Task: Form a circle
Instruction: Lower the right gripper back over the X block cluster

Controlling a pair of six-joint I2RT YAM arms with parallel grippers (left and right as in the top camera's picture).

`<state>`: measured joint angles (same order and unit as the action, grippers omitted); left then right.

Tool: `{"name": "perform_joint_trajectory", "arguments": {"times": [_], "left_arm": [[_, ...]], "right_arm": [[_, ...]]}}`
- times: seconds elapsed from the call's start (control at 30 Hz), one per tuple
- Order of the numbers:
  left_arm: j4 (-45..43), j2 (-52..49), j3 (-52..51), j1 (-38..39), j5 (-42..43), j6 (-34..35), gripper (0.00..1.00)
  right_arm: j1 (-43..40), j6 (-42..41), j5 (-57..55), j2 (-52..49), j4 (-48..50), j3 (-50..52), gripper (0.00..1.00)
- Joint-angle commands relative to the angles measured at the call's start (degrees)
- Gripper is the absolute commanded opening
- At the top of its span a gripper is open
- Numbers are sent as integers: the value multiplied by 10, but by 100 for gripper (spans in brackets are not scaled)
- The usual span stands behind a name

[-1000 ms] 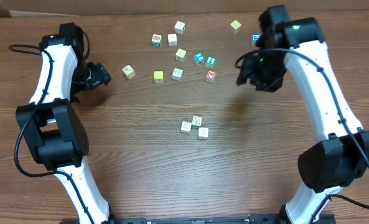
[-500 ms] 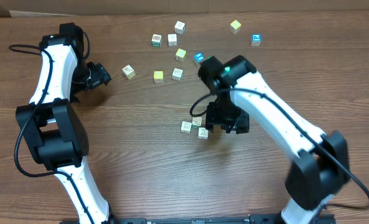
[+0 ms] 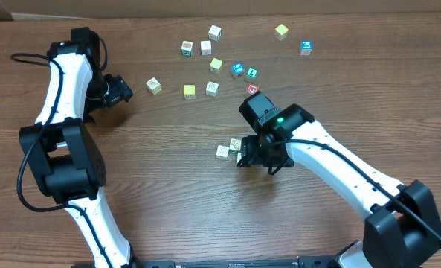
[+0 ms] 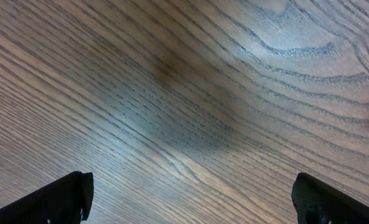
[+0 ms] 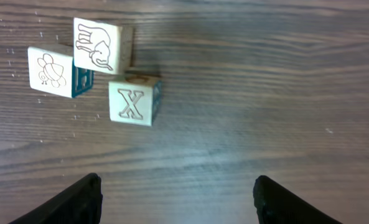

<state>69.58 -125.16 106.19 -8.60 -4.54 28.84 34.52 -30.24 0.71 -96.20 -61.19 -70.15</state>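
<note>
Three cream cubes point(image 5: 97, 45) clumped upper left, right wrist view.
Right gripper point(image 5: 178, 190) fingers spread, empty, clear of cubes; left gripper point(image 4: 190, 196) wide open, holding nothing.

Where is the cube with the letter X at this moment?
In the right wrist view, the X cube lies on the table left of centre, just below and right of the elephant cube, ahead of the open right claw.

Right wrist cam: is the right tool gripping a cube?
No, the right tool is open over bare table, and the X cube sits clear ahead of it.
</note>
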Motion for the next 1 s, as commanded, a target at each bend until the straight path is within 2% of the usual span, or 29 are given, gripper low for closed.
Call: {"name": "perform_joint_trajectory", "arguments": {"times": [0.0,0.47,0.83,0.97], "left_arm": [[0,-7,-2,4,1,12,99],[0,-7,-2,4,1,12,100],[0,-7,-2,4,1,12,99],[0,-7,-2,4,1,12,100]], "right_arm": [[0,0,20,-3,31,19,76],[9,-4,41,-79,84,22,75],[17,-4,49,-79,120,22,57],[17,-4,50,-79,123,22,43]]}}
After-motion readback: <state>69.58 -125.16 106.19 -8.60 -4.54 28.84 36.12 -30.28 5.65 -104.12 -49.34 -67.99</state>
